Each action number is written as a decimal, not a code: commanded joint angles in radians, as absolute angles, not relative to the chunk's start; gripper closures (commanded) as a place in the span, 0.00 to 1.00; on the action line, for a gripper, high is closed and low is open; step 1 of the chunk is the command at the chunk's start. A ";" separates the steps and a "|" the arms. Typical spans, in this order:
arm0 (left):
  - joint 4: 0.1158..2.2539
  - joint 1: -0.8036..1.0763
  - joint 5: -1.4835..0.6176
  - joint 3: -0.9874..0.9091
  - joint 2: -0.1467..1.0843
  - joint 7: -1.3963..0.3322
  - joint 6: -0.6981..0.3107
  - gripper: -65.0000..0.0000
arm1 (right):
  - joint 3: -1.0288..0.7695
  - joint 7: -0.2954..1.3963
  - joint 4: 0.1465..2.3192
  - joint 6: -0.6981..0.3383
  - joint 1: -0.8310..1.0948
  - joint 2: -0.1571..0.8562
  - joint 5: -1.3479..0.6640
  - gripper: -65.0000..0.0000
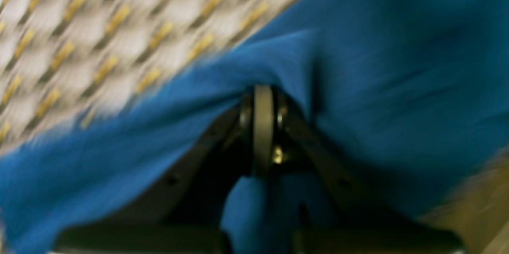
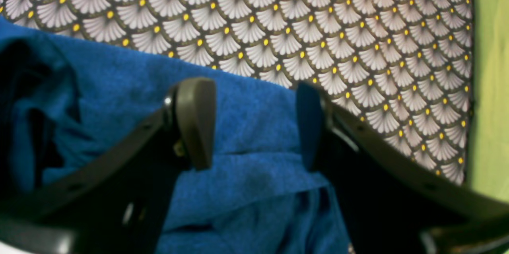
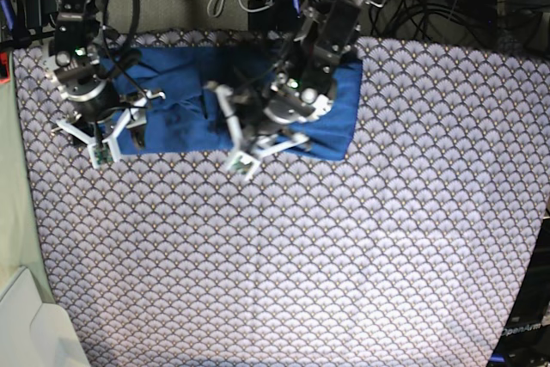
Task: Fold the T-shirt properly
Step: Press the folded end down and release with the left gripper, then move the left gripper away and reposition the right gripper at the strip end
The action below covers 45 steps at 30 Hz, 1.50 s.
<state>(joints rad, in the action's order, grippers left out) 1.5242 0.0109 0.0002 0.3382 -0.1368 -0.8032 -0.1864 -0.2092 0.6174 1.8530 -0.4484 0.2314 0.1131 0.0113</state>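
Note:
The blue T-shirt [image 3: 326,118] lies rumpled along the far part of the table. In the left wrist view, which is blurred, my left gripper [image 1: 263,95] is shut on the T-shirt [image 1: 397,67], a fold of which bunches at its tips and drapes to both sides. From the base view the left gripper [image 3: 251,126] sits over the shirt's middle. My right gripper [image 2: 252,123] stands open just above the T-shirt [image 2: 246,190] near its edge, with nothing between its fingers. In the base view the right gripper [image 3: 116,131] is at the shirt's left end.
A scallop-patterned cloth [image 3: 301,247] covers the table under the shirt. A green surface [image 2: 489,107] borders it on one side. A white box [image 3: 26,324] sits at the near left corner. Cables hang behind the table's far edge.

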 commanded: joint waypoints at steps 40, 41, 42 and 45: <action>1.828 0.154 -0.124 -0.056 0.222 -0.989 -0.191 0.47 | -0.605 0.769 1.658 -0.697 0.064 0.076 0.002 0.28; 1.828 0.151 -0.124 -0.056 0.220 -0.989 -0.191 0.48 | -0.613 0.768 1.644 -0.697 0.067 0.076 0.002 0.28; 1.828 0.150 -0.124 -0.056 0.220 -0.989 -0.191 0.48 | -0.619 0.768 1.636 -0.697 0.067 0.076 0.002 0.28; 1.828 0.148 -0.124 -0.056 0.219 -0.989 -0.191 0.48 | -0.619 0.768 1.618 -0.698 0.071 0.074 0.002 0.28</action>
